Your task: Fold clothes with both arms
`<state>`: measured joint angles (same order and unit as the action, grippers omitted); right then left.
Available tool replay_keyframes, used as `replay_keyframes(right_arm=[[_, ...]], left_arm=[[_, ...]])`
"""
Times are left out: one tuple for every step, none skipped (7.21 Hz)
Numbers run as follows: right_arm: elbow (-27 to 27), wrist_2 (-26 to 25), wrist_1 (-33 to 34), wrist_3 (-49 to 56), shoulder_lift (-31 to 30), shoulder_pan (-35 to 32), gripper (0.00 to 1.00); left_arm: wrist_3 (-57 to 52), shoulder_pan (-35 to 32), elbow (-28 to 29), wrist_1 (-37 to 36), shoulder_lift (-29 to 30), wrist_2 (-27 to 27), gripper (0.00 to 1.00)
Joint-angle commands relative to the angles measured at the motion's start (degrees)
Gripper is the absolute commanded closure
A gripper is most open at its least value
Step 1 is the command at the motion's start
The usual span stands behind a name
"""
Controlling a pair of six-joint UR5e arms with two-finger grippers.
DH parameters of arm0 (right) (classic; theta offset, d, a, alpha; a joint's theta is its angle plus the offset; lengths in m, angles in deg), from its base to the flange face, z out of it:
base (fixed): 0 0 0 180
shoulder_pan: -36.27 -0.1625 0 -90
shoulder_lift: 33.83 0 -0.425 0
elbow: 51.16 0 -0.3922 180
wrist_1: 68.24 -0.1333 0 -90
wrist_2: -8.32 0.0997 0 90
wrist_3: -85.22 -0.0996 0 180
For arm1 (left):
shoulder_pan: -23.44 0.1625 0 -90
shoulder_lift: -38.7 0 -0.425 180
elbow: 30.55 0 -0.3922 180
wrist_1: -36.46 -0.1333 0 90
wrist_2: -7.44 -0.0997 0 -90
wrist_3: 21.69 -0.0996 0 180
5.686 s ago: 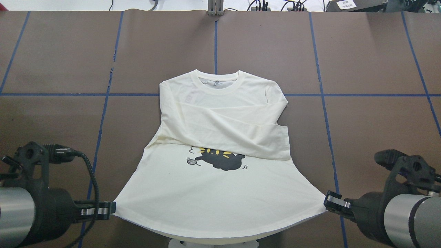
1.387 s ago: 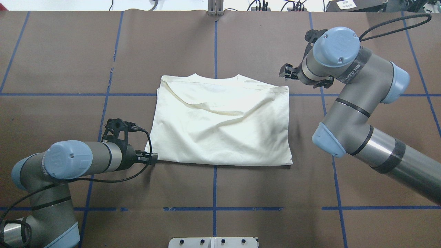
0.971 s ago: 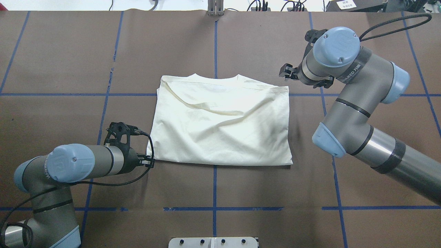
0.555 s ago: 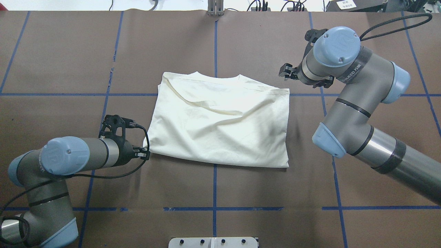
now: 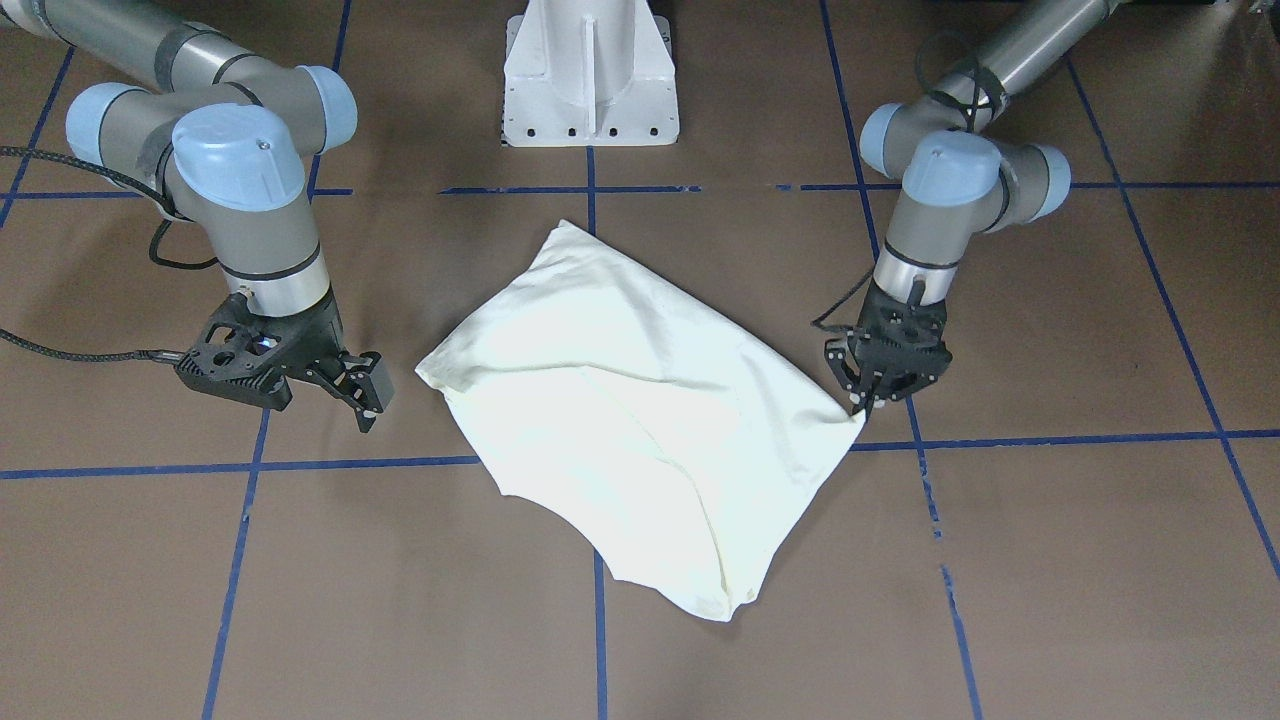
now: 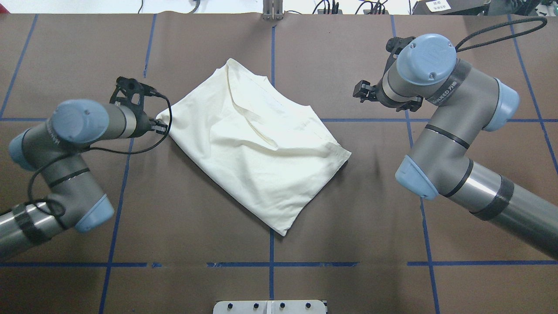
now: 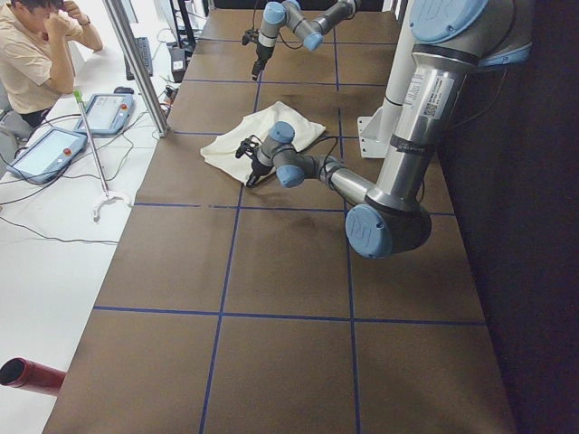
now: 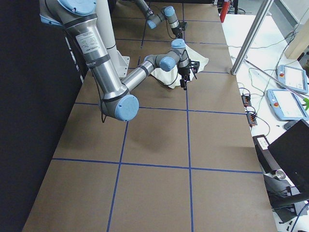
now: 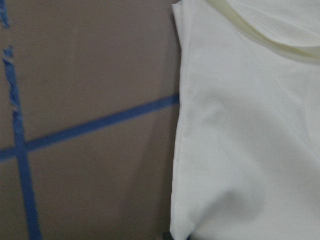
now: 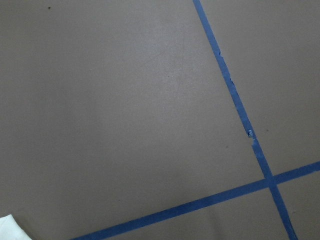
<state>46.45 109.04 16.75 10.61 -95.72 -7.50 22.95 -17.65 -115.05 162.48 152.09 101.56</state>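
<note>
Front-facing view: the folded T-shirt (image 5: 640, 420) lies askew on the bench (image 5: 1050, 330), plain side up. The left claw (image 5: 864, 404) pinches one corner, probably to swing it square. The right claw (image 5: 366, 398) hangs spread near the opposite corner (touching nothing). Overhead: the pinched corner points at the left arm (image 6: 83, 126). Wrist views: cloth edge, blue tape (image 9: 100, 125).

The left arm (image 6: 56, 157) and right arm (image 6: 440, 139) are round grey and silver tubes with light-blue caps (image 6: 429, 52) and black cables (image 5: 80, 351).
</note>
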Motion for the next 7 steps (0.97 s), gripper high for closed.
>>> replay_keyframes(right_arm=[[1.2, 0.0, 0.0, -0.3, -0.1, -0.1, 0.00], [2.8, 0.0, 0.1, -0.5, -0.5, -0.1, 0.00], [3.3, 0.0, 0.1, -0.7, -0.5, 0.1, 0.00], [3.3, 0.0, 0.0, -0.9, -0.2, 0.4, 0.00], [3.5, 0.0, -0.1, -1.3, 0.2, 1.5, 0.00], [3.0, -0.3, -4.6, -2.9, 0.9, 3.7, 0.00], [2.9, -0.5, -10.4, -3.6, 1.0, 5.8, 0.05]], left_arm=[[-3.1, -5.2, 22.0, 0.6, 18.0, -3.3, 1.00], [-3.9, -7.2, 32.5, 1.8, 25.9, -5.4, 1.00], [-7.3, -9.3, 33.9, 4.4, 26.3, -5.3, 1.00], [-8.2, -9.8, 33.7, 5.5, 25.7, -5.2, 0.01], [-8.3, -9.9, 31.4, 9.2, 23.1, -3.3, 0.00], [-8.5, -11.8, 29.0, 9.7, 22.1, 3.7, 0.00], [-10.0, -12.3, 24.9, 9.9, 18.8, 7.4, 0.00]])
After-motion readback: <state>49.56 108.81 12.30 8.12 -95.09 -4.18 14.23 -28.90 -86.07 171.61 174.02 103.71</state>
